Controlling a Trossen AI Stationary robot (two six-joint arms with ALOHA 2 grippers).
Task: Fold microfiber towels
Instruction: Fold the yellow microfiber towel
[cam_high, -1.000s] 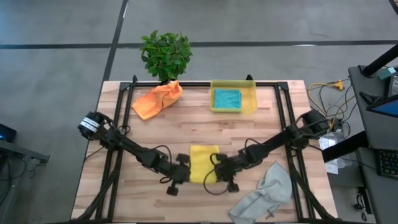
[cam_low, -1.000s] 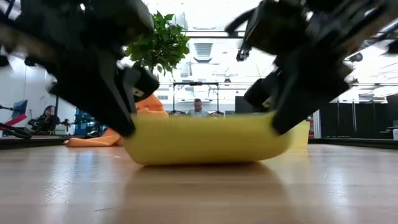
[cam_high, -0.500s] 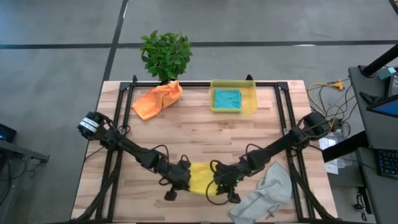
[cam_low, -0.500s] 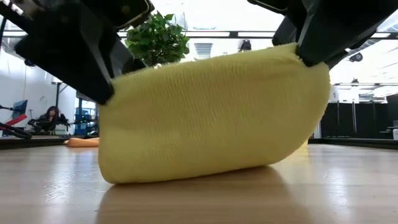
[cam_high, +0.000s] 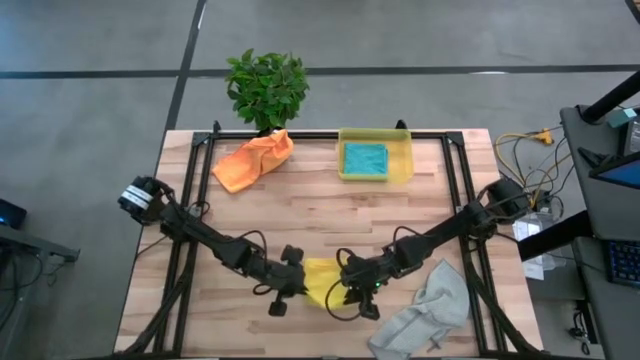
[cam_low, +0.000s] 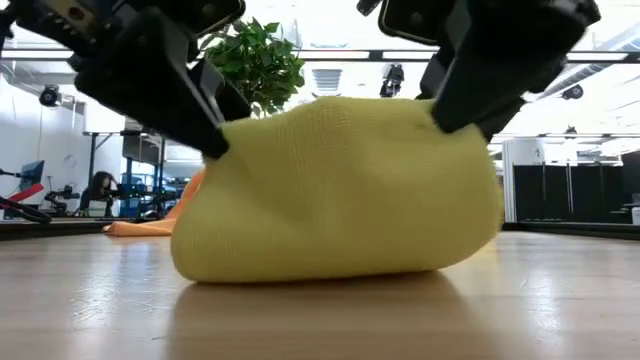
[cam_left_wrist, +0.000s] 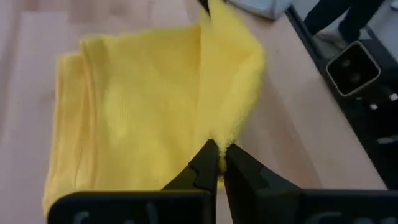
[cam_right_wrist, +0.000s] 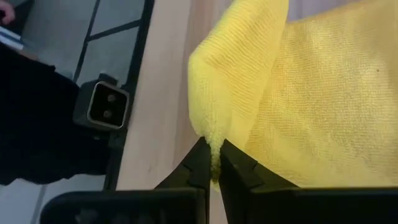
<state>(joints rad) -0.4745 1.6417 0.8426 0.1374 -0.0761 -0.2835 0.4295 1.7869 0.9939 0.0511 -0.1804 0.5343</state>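
Arms angled inward, low | left tool (cam_left_wrist: 217, 155), right tool (cam_right_wrist: 213, 163) pinch yellow towel (cam_high: 322, 280) corners

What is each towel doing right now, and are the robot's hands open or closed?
Yellow towel: pinched and lifted by both end effectors, bottom on table.
Orange towel: crumpled.
Teal towel: folded inside bin.
Grey towel: crumpled.
Left end effector: shut.
Right end effector: shut.

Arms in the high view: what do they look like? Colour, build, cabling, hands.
Both arms are black, slim, multi-jointed, with loose black cables looping beside the links. The left base joint has a lighter cap. The left hand and right hand are black, each with two tapered fingers.
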